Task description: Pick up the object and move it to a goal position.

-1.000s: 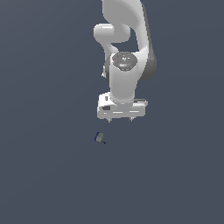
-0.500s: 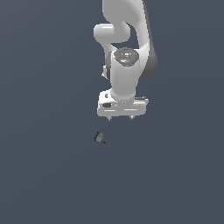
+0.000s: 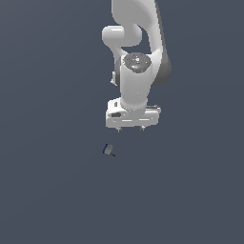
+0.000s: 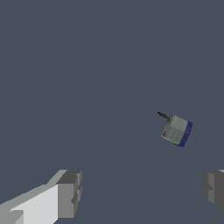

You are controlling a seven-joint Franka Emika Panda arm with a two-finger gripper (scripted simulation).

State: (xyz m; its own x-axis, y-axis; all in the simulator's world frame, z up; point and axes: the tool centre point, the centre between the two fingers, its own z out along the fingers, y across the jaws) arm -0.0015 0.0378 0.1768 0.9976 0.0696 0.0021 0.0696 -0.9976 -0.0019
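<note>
The object (image 3: 108, 150) is a tiny grey block with a dark blue end and a thin dark tip, lying on the flat grey floor. In the wrist view the object (image 4: 176, 129) lies beyond the two fingertips, nearer one finger (image 4: 213, 188) than the other finger (image 4: 69, 194). My gripper (image 3: 130, 129) hangs above the floor, up and toward the exterior view's right of the object, not touching it. Its jaws stand wide apart with nothing between them.
The white arm (image 3: 138, 57) rises above the gripper. Nothing else shows on the plain grey floor (image 3: 52, 190).
The gripper has stayed at about the same height above the floor. The object has stayed where it was.
</note>
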